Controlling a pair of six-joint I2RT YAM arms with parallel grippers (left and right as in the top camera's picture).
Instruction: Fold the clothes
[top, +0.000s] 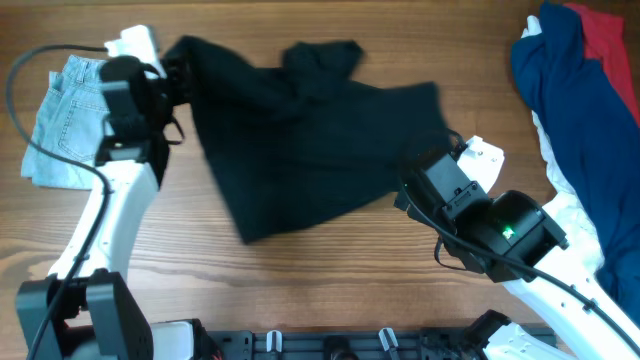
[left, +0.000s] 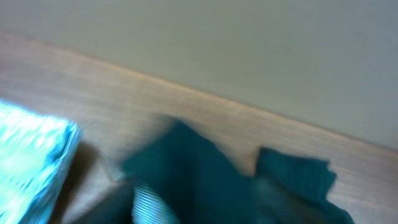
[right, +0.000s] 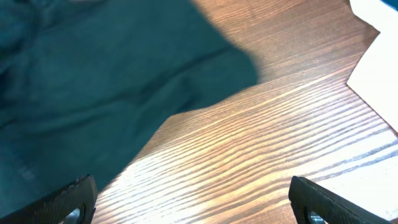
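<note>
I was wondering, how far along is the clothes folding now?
Early on. The denim piece at the left looks folded. In hand is the black shirt, lying rumpled, with the left tool at its corner and the right tool open beside it. The heap at the right waits.

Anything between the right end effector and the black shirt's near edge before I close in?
Nothing visible. In the right wrist view, only bare table lies between the open right end effector and the black shirt.
</note>
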